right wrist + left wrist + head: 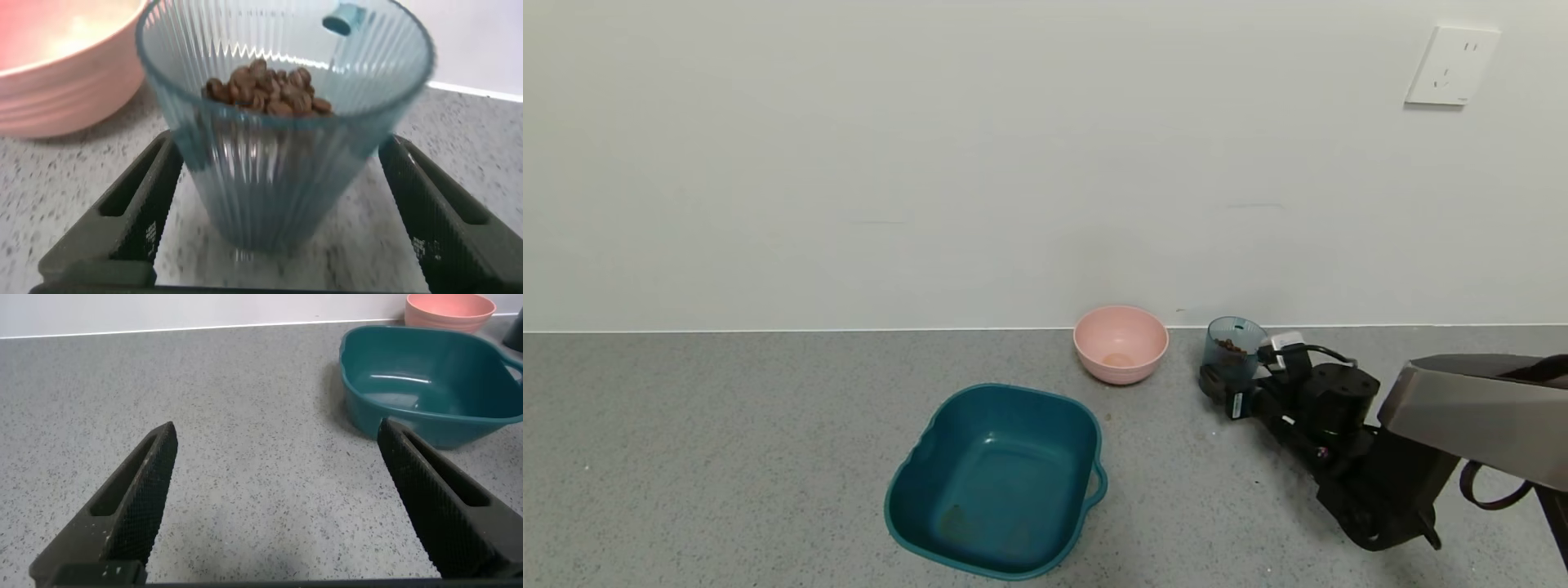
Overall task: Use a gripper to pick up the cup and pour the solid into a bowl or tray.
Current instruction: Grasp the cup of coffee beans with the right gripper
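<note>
R gripper straddling cup, not yet closed; bowl just to cup's left.

Cup (pixel 1235 349) stands upright on surface (pixel 727 457) near back wall, long axis vertical, w/ solid (pixel 265 90) heaped inside. R gripper (pixel 1232 390) comes in low from robot side, fingers (pixel 135 216) spread wide on either side of cup base; in R wrist view small gaps show both sides, so no squeeze yet by my read. Pink bowl (pixel 1121 343) sits beside cup to robot's left, apart, nothing between them, so pour path looks clear. Teal tub (pixel 1001 482) nearer robot, left of both, out of the way. L gripper (pixel 278 498) parked well above surface further left, fingers wide, holding nothing; R arm clearly nearer to cup.
</note>
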